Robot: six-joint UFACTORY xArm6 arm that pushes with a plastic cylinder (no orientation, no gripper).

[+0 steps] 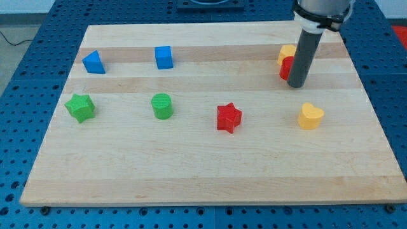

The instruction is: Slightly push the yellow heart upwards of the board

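The yellow heart (310, 116) lies at the view's right, in the middle band of the wooden board (191, 165). My tip (296, 84) is at the end of the dark rod, above and a little left of the heart, with a gap between them. The rod partly hides a red block (285, 68) and a yellow block (287, 52) at the upper right; their shapes cannot be made out.
A red star (229, 117) lies left of the heart. A green cylinder (162, 106) and a green star (80, 107) lie further left. A blue triangle (93, 62) and a blue cube (164, 57) sit near the top left.
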